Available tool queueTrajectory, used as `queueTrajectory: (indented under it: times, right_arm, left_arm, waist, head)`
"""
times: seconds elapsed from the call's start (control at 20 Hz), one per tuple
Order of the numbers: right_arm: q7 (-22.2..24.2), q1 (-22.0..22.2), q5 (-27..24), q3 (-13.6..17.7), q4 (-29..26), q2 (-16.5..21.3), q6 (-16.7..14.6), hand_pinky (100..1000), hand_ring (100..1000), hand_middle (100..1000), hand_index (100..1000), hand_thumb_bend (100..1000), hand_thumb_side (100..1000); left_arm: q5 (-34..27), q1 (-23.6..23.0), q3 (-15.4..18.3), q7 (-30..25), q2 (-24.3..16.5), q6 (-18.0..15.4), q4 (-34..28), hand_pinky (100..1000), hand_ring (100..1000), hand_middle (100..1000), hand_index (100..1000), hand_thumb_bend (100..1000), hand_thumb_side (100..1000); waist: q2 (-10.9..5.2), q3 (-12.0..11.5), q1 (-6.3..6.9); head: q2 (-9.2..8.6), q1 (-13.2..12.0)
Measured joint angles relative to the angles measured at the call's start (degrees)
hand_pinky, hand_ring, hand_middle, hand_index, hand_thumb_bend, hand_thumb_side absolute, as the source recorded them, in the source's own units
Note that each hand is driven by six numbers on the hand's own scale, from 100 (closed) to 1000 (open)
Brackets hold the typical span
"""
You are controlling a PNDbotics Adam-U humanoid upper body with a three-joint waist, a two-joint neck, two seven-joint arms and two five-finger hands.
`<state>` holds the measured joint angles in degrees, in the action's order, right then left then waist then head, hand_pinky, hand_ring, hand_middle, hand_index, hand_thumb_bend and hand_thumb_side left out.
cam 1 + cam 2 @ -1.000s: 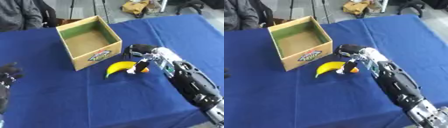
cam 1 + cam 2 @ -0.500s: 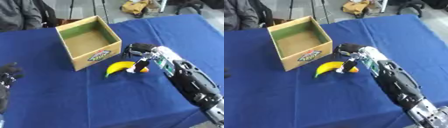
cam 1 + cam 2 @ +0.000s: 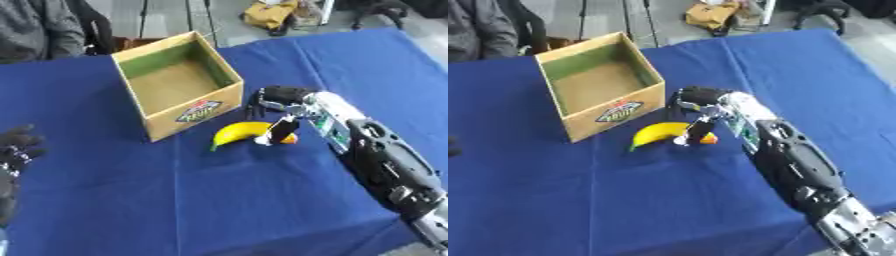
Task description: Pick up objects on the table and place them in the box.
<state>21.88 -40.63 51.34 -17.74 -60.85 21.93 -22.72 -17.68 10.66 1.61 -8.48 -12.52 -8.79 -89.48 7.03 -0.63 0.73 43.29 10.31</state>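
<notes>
**Fingers bent down at the banana beside the box**

Fingers of the right hand are bent downward, and the dark thumb reaches over the banana and touches its right end. Whether the hand is closed on the fruit cannot be told. The right arm comes in from the lower right corner and stretches across the bench, which is covered in blue cloth.

The banana is yellow, curved and short, lying flat on the cloth with its bend turned up toward the box. Its right end, just past the thumb, looks orange. The banana lies just beside the front right corner of the box, not touching it.

The box is cardboard, open at the top, with a green inner lining and a printed label on its near wall. Nothing shows inside it.

The left hand rests at the left edge of the left eye view, fingers relaxed and raised, well apart from the banana.
</notes>
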Motion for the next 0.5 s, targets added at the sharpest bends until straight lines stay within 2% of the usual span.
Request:
queueTrajectory:
  times: [0.5]
  right_arm:
    - [-0.21, 0.27, 0.28, -0.28, 0.00, 0.00, 0.32, 581, 505, 529, 680, 278, 385]
  left_arm:
    - [-0.01, 0.00, 0.00, 0.00, 0.00, 0.00, 0.00, 727, 733, 735, 592, 259, 1000]
  waist:
    - [0.00, -0.04, 0.05]
  head:
    - [0.01, 0.05]
